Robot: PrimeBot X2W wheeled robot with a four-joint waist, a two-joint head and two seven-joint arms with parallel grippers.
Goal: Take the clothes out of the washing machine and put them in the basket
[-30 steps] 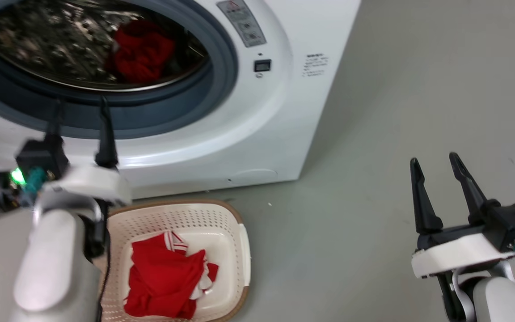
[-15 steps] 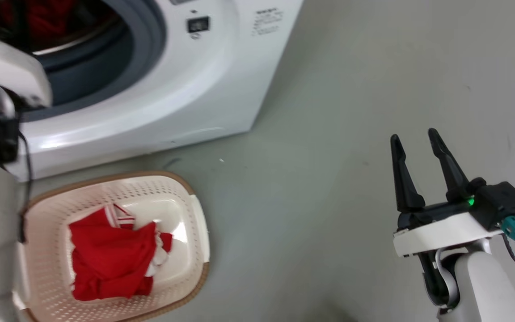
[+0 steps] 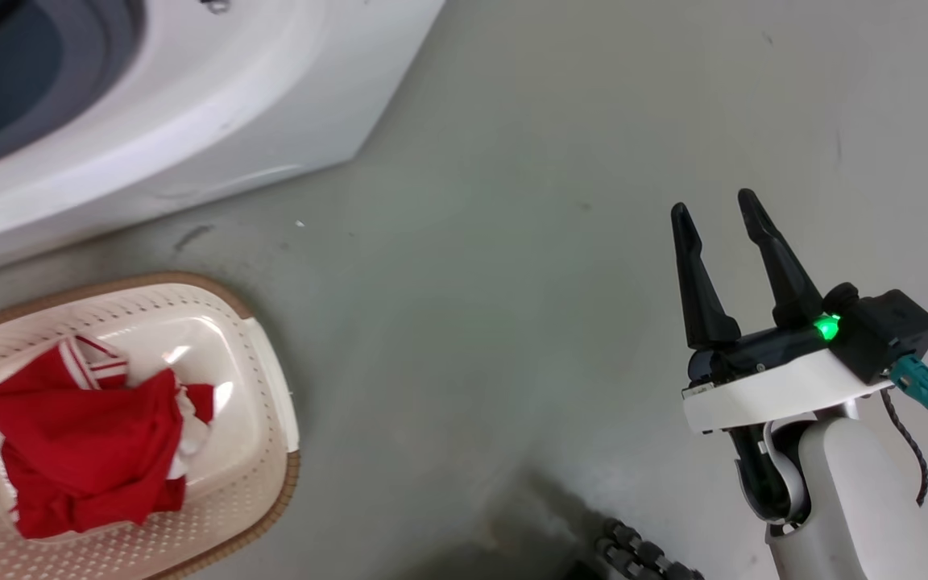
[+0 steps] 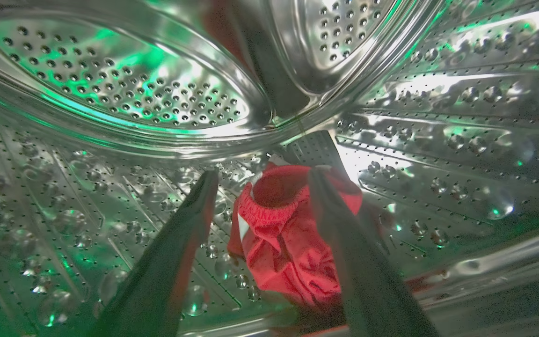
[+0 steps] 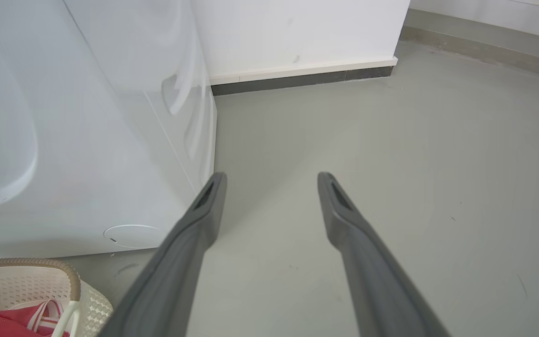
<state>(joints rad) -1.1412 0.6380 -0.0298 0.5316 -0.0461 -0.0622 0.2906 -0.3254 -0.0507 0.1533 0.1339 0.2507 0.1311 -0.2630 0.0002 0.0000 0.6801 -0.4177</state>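
Observation:
A red garment (image 4: 288, 234) of the clothes lies on the floor of the washing machine's steel drum (image 4: 124, 93). My left gripper (image 4: 262, 175) is inside the drum, open, its fingers on either side of the garment and short of touching it. More red clothes (image 3: 77, 447) with white striped trim lie in the cream basket (image 3: 263, 419) on the floor in front of the white washing machine (image 3: 190, 121). My right gripper (image 3: 714, 205) hangs open and empty over bare floor, far to the right of the basket.
Grey floor (image 3: 496, 266) spreads between the basket and my right arm. In the right wrist view a white wall with a dark skirting (image 5: 302, 79) stands behind the washing machine (image 5: 87, 140), and the basket's corner (image 5: 40, 290) shows at the lower left.
The head camera has swung right and down, so the machine and basket have slid toward the left edge. My left arm has left the head view. The right gripper stays open.

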